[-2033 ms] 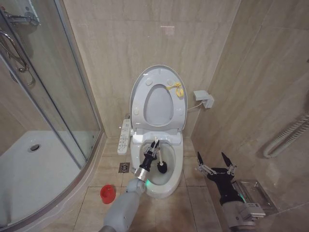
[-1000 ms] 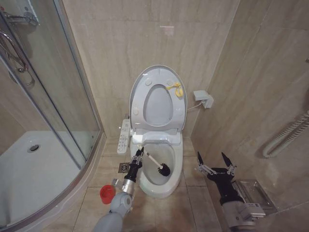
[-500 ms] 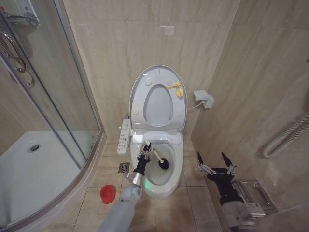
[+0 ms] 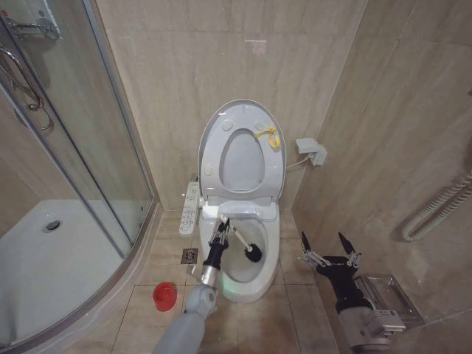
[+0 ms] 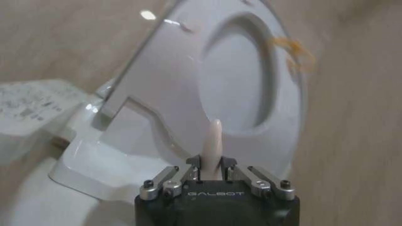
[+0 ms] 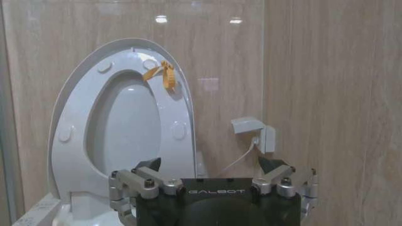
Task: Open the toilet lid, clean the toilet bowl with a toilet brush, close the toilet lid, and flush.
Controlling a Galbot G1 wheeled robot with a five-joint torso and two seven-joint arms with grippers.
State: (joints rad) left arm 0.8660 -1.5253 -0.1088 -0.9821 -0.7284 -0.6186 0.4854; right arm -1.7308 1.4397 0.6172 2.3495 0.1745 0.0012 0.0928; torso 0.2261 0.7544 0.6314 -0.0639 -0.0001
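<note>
The toilet lid [image 4: 242,158] stands raised against the wall, with the white seat [image 4: 210,151] and its yellow tag [image 4: 268,135] up against it. Below, the toilet bowl [image 4: 271,265] is uncovered. My left gripper [image 4: 221,227] hovers over the bowl's left rim, shut on the white handle of the toilet brush [image 4: 253,254], whose dark head sits inside the basin. In the left wrist view the handle [image 5: 214,141] sticks out between the shut fingers toward the seat [image 5: 169,84]. My right gripper [image 4: 330,247] [image 6: 210,167] waits open to the right of the bowl, facing the lid [image 6: 125,122].
The brush's red cup holder [image 4: 164,295] stands on the floor left of the bowl, near a floor drain [image 4: 189,256]. A control panel [image 4: 189,209] flanks the toilet. The glass shower enclosure [image 4: 88,162] is on the left; a wall box [image 4: 313,151] and hose [image 4: 435,210] are on the right.
My left gripper shifted a little sideways over the bowl's left rim, the brush head staying in about the same spot inside the basin. The right arm has stayed still.
</note>
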